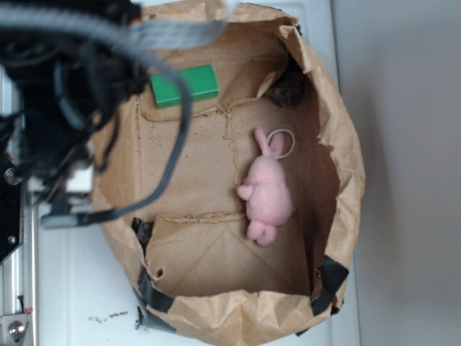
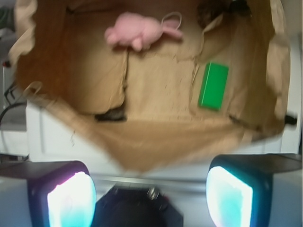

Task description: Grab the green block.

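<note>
Nearest the wrist camera: gripper [image 2: 150, 194] spread wide, two glowing pads [image 2: 71, 201] well apart, nothing between them, hovering outside the near rim of the paper bag [image 2: 156, 151]. In the exterior view, arm [image 1: 57, 101] blurred and dark over the bag's left edge, cables draped inward. Farther in, on the cardboard floor: green block [image 2: 213, 86], bright, plain-faced, rectangular, lying flat, ahead and right of the open jaws, untouched. Farthest: pink plush bunny [image 2: 140, 30], on its side, apart from the block.
</note>
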Available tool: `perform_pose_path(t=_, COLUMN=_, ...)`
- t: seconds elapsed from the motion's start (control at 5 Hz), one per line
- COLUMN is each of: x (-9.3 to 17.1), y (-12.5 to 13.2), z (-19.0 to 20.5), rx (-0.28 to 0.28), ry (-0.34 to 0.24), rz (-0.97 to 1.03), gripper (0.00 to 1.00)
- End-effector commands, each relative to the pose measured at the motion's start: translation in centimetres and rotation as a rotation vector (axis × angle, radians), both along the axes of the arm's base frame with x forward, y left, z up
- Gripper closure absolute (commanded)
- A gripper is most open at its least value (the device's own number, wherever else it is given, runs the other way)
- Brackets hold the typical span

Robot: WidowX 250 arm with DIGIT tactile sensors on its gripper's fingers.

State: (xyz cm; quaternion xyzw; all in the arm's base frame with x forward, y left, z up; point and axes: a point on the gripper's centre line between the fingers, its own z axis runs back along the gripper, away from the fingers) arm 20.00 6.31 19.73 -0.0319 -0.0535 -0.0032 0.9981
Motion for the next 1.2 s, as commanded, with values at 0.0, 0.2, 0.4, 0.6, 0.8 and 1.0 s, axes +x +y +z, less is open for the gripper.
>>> perform_pose_path(t=0.0, x=3.4, y=1.1, z=-1.8, rx=0.041, ry=-0.109, rz=0.021, gripper=0.00)
perform_pose_path(t=0.2, x=4.5, y=-0.2, z=-4.1, rx=0.040, ry=-0.087, rz=-0.005, gripper=0.00)
perform_pose_path(t=0.4, x=5.4, y=-0.1, z=-6.4, rx=0.068, ry=-0.064, rz=0.017, gripper=0.00)
perform_pose_path(t=0.6, x=6.4, y=0.8, z=-8.7, rx=0.052, ry=-0.006, rz=0.048, gripper=0.00)
perform_pose_path(t=0.8, x=7.7, y=1.8, z=-9.5, rx=0.044, ry=0.011, rz=0.041, gripper=0.00)
perform_pose_path(t=1.0, x=7.5, y=4.1, z=-10.4, rx=0.038, ry=0.017, rz=0.079, gripper=0.00)
